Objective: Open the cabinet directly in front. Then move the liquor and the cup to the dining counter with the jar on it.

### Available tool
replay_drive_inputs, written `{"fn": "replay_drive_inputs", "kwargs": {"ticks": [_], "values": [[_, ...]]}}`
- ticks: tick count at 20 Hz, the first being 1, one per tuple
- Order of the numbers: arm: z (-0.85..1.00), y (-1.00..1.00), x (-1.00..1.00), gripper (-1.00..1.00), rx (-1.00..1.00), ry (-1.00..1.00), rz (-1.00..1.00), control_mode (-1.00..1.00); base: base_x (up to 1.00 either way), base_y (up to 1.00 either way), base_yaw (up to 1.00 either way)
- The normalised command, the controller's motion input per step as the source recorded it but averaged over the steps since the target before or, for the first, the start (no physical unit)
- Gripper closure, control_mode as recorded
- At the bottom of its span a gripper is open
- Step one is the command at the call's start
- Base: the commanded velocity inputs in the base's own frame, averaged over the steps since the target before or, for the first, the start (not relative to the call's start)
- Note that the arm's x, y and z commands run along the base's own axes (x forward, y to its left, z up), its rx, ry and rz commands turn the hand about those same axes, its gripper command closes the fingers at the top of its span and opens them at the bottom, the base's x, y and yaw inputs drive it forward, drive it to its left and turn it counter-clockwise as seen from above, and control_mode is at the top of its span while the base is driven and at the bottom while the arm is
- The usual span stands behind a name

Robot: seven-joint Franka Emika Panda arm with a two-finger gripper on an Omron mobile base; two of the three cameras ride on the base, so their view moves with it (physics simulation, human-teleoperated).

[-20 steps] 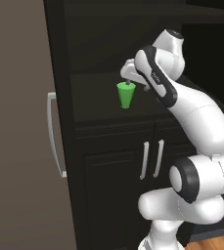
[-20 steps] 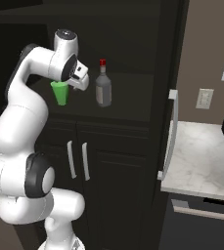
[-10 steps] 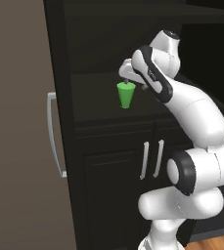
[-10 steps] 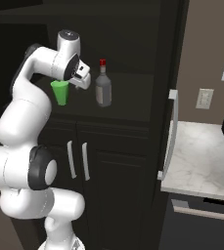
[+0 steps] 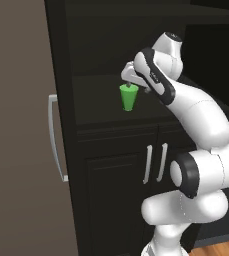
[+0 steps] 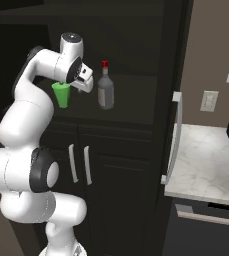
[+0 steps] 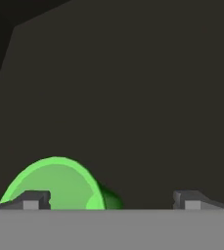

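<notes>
From the left base view I see the cabinet [image 5: 106, 60] standing open, its door swung out along the left edge with a pale bar handle [image 5: 56, 137]. The cup [image 5: 129, 97] sits at center frame on the dark shelf, and my claw [image 5: 129, 80] hangs right above its rim.

From the right base view the cup [image 6: 62, 94] shows at upper left, partly behind the arm, with the claw [image 6: 83, 82] just to its right. The liquor [image 6: 105, 86] stands upright on the same shelf, a little right of the claw. A marble counter [image 6: 206, 160] fills the lower right.

In the hand view the fingertips [image 7: 34, 200] stand wide apart at the bottom edge, gripping nothing. The cup [image 7: 59, 185] lies at lower left, against the left fingertip.
</notes>
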Motion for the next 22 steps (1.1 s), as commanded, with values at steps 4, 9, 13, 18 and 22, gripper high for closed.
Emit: {"fn": "replay_drive_inputs", "kwargs": {"ticks": [4, 9, 13, 18, 22], "values": [[-0.03, 0.00, 0.00, -1.00, 0.00, -0.02, 0.00, -1.00, 0.00, 0.00, 0.00], [-0.13, 0.00, 0.00, -1.00, -0.01, 0.00, 0.00, -1.00, 0.00, 0.00, 0.00], [-0.17, 0.00, 0.00, -1.00, 0.00, 0.00, 0.00, -1.00, 0.00, 0.00, 0.00], [-0.07, 0.00, 0.04, -1.00, 0.00, 0.00, 0.00, -1.00, 0.00, 0.00, 0.00], [-0.08, 0.00, 0.12, -1.00, 0.00, 0.00, 0.00, -1.00, 0.00, 0.00, 0.00]]}}
